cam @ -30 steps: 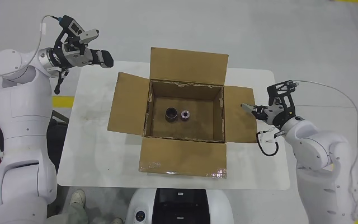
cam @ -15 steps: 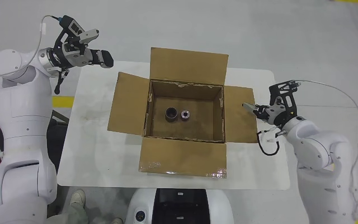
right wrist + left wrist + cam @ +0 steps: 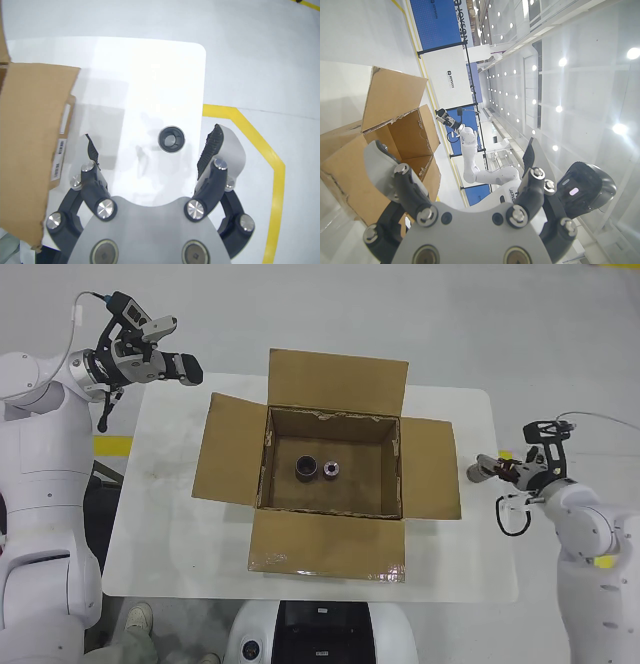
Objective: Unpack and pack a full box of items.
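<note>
An open cardboard box [image 3: 330,546] stands mid-table with all flaps spread. On its floor lie a dark cylinder [image 3: 306,468] and a paler ringed part [image 3: 332,470]. My right gripper [image 3: 478,471] hangs open just past the right flap, near the table's right edge. In the right wrist view its fingers [image 3: 211,145] spread wide above a dark ring [image 3: 172,139] lying alone on the white table [image 3: 150,75]. My left gripper [image 3: 185,368] is open and empty, raised off the far left corner; its wrist view looks across at the box [image 3: 395,100].
The box's right flap [image 3: 32,112] lies close beside the right gripper. Yellow floor tape [image 3: 262,145] runs just beyond the table's right edge. Bare table top [image 3: 160,524] stretches left of the box and along the front.
My right arm has drawn back to the right, from over the box's right flap to the strip of table by the right edge. The left arm has not moved.
</note>
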Motion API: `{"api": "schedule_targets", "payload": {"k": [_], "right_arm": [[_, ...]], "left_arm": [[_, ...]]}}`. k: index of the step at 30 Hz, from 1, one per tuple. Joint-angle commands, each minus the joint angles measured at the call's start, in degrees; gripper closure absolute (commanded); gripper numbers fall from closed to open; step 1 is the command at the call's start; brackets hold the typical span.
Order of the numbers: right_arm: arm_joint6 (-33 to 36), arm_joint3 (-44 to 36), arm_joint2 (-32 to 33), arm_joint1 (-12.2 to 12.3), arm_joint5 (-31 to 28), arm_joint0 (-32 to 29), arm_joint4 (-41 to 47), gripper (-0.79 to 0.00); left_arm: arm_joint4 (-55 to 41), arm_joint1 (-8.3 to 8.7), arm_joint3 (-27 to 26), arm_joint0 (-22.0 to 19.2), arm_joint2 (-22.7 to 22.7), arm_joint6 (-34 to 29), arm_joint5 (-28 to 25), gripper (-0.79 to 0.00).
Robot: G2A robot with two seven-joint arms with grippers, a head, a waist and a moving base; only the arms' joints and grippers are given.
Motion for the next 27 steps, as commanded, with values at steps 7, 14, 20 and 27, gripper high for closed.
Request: {"api": "schedule_targets", "payload": {"k": [7, 14, 20, 27], "right_arm": [[-0.16, 5.01, -1.18, 0.34, 0.42, 0.57, -0.84, -0.785], [-0.53, 10.15, -3.90, 0.49, 0.37, 3.31, -1.60, -0.785], [-0.44, 13.48, -5.49, 0.68, -0.20, 5.08, -2.01, -0.785], [-0.71, 17.54, -6.81, 0.81, 0.35, 6.68, -1.57, -0.776]], "left_arm": [[0.00, 0.00, 0.00, 0.00, 0.00, 0.00, 0.00, -0.785], [0.00, 0.00, 0.00, 0.00, 0.00, 0.00, 0.00, -0.785], [0.00, 0.00, 0.00, 0.00, 0.00, 0.00, 0.00, -0.785], [0.00, 0.00, 0.00, 0.00, 0.00, 0.00, 0.00, -0.785]]}}
